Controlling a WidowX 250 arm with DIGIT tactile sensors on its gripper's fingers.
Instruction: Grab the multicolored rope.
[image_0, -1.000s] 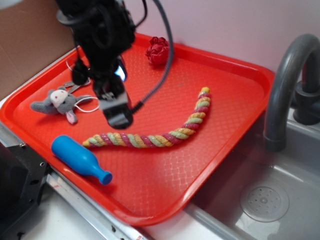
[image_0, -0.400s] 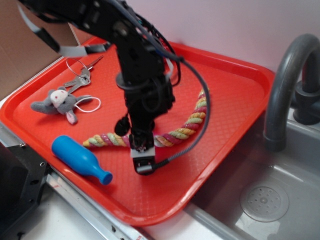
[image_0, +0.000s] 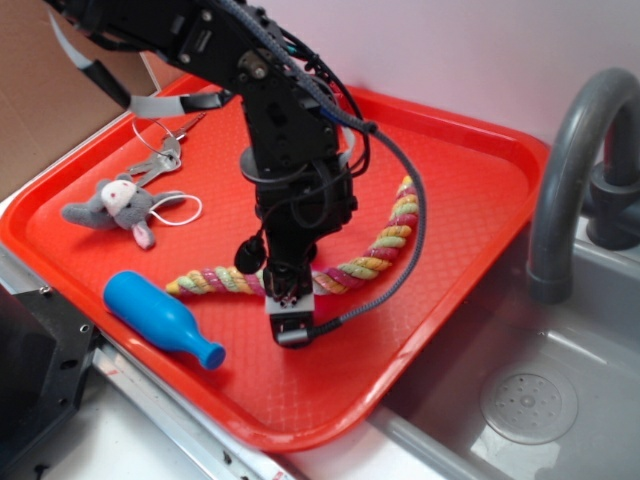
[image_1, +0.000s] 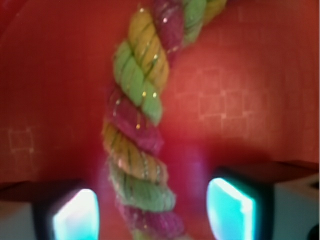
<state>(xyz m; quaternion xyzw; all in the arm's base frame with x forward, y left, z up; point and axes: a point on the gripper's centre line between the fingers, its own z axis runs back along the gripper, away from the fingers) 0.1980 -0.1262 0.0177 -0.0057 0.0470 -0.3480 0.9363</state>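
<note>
The multicolored rope (image_0: 385, 240), twisted from pink, yellow and pale green strands, lies curved across the red tray (image_0: 470, 170). My gripper (image_0: 285, 305) is low over the rope's middle, with the arm hiding that stretch in the exterior view. Through the wrist camera the rope (image_1: 137, 135) runs lengthwise between the two glowing fingertips (image_1: 230, 210). My gripper (image_1: 152, 215) is open; the rope lies nearer the left finger, and a gap of bare tray shows beside the right one.
A blue bottle (image_0: 160, 318) lies near the tray's front left edge. A grey plush mouse (image_0: 120, 205) with a white cord and a key ring (image_0: 160, 160) lie at the left. A grey faucet (image_0: 580, 170) and sink (image_0: 530, 400) stand to the right.
My arm came down over the rope's middle. In the last half second it barely shifted. The rope has not moved.
</note>
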